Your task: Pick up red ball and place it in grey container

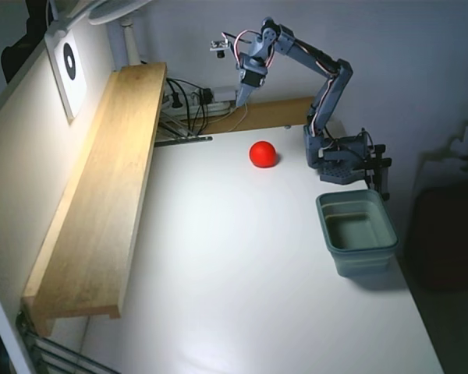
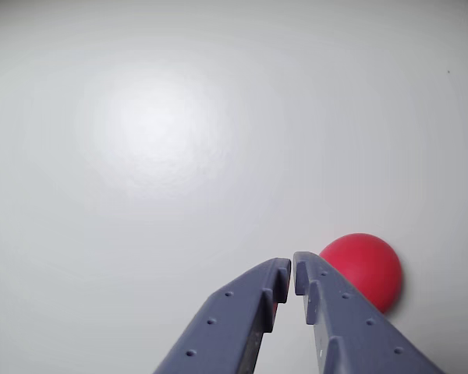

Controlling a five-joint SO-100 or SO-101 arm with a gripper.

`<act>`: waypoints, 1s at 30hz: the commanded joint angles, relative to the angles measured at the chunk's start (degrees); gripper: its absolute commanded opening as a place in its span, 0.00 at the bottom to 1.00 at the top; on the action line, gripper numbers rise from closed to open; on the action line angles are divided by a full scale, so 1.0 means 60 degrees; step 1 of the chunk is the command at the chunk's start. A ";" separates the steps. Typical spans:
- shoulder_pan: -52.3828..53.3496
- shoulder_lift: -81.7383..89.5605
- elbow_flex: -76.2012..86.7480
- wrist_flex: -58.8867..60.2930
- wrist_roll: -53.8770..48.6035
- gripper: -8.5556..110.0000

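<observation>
The red ball (image 1: pixel 263 153) lies on the white table, near its far edge in the fixed view. My gripper (image 1: pixel 240 101) hangs in the air above and slightly left of it, pointing down. In the wrist view the two grey fingers meet at their tips, so the gripper (image 2: pixel 292 272) is shut with nothing in it, and the red ball (image 2: pixel 366 266) shows just to the right behind the right finger. The grey container (image 1: pixel 356 231) stands empty near the table's right edge, in front of the arm's base.
A long wooden shelf (image 1: pixel 101 195) runs along the left side of the table (image 1: pixel 242 273). Cables and a power strip (image 1: pixel 191 101) lie at the back. The arm's base (image 1: pixel 339 156) is clamped at the far right.
</observation>
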 commanded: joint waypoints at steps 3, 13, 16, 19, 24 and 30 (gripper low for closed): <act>0.0093 0.0449 0.0101 0.0055 0.0015 0.05; 0.0093 0.0449 0.0101 0.0055 0.0015 0.05; 0.0093 0.0449 0.0101 0.0055 0.0015 0.05; 0.0093 0.0449 0.0101 0.0055 0.0015 0.05; 0.0093 0.0449 0.0101 0.0055 0.0015 0.05; 0.0093 0.0449 0.0101 0.0055 0.0015 0.39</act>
